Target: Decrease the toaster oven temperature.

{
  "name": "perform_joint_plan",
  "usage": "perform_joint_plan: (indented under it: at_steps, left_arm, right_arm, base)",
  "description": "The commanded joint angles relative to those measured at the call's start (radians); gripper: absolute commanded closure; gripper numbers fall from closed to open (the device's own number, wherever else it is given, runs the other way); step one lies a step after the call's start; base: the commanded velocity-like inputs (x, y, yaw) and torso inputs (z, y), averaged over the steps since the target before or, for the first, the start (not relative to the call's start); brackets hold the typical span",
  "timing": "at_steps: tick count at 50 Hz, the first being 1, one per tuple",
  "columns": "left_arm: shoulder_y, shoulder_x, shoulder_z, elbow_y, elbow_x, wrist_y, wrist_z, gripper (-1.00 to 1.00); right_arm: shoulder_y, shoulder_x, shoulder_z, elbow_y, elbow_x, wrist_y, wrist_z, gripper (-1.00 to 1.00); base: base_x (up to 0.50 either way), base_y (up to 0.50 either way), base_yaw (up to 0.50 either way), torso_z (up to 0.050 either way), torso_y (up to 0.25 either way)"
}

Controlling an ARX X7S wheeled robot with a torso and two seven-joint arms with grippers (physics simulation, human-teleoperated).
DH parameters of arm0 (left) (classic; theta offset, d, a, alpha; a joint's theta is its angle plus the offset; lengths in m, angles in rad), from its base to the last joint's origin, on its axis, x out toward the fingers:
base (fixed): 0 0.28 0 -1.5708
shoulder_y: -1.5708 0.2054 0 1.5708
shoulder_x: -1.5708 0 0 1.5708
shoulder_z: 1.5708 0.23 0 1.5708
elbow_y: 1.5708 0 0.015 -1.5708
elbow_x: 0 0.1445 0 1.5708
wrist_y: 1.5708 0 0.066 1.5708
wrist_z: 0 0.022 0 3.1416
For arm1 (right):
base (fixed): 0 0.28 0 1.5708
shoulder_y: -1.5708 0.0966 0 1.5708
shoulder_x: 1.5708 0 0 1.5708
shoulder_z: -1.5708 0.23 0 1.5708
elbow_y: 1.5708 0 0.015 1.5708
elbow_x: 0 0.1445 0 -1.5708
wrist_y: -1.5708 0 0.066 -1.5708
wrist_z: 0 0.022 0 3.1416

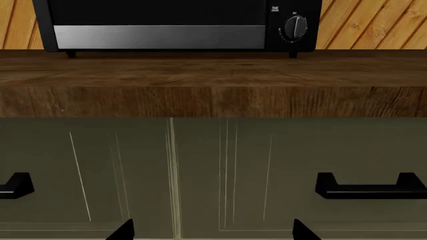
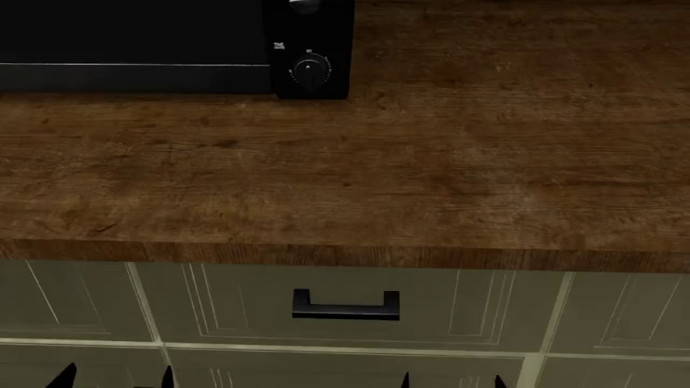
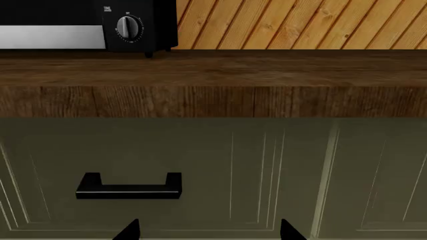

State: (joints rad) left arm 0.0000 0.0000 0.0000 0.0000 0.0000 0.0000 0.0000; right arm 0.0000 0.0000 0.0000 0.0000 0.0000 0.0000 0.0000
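The black toaster oven stands on the wooden counter at the far left of the head view. Its lowest knob with white markings shows fully, and part of a second knob above it is cut by the frame. The oven also shows in the left wrist view with one knob, and in the right wrist view with that knob. My left gripper and right gripper are open and empty, low in front of the cabinet drawers, far below the oven.
Olive-grey drawer fronts run under the counter edge, with a black handle between the grippers' tips. More handles show in the wrist views. A slatted wooden wall stands behind the counter.
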Motion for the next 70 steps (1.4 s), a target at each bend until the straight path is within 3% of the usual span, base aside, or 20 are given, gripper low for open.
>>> perform_joint_plan:
  at_steps: [1,10,13,16,21,26,29,70]
  left_arm:
    - [0.0,-0.01,0.011,0.0,0.0,0.0,-0.011,-1.0]
    - [-0.035,-0.036,0.069,-0.037,-0.003,-0.01,-0.047,-1.0]
    - [-0.091,-0.06,0.048,0.083,-0.006,-0.081,-0.065,-1.0]
    - [-0.2,-0.08,0.027,0.348,-0.055,-0.316,-0.049,-1.0]
    - [-0.336,-0.105,0.015,0.633,-0.107,-0.556,-0.045,-1.0]
    - [-0.407,-0.116,0.013,0.738,-0.129,-0.647,-0.053,-1.0]
    - [-0.372,-0.115,0.0,0.716,-0.133,-0.543,-0.047,-1.0]
    - [-0.327,-0.149,-0.006,0.748,-0.182,-0.489,-0.1,-1.0]
  right_arm:
    - [0.0,0.009,-0.013,0.0,0.0,0.0,0.013,-1.0]
    - [0.039,0.038,-0.045,0.056,0.043,0.002,0.068,-1.0]
    - [0.057,0.062,-0.084,-0.104,0.03,0.133,0.057,-1.0]
    - [0.158,0.095,-0.137,-0.41,-0.008,0.38,0.037,-1.0]
    - [0.321,0.093,-0.119,-0.624,0.076,0.659,-0.006,-1.0]
    - [0.451,0.081,-0.092,-0.762,0.128,0.826,-0.005,-1.0]
    - [0.514,0.047,-0.004,-0.816,0.232,0.916,-0.033,-1.0]
    - [0.48,0.101,0.016,-0.884,0.316,0.898,0.029,-1.0]
  base:
    - [0.0,0.0,0.0,0.0,0.0]
    - [0.0,0.0,0.0,0.0,0.0]
    - [0.0,0.0,0.0,0.0,0.0]
    - [0.0,0.0,0.0,0.0,0.0]
    - [0.0,0.0,0.0,0.0,0.0]
    - [0.0,0.0,0.0,0.0,0.0]
    - [0.0,0.0,0.0,0.0,0.0]
    - [0.0,0.28,0.0,0.0,0.0]
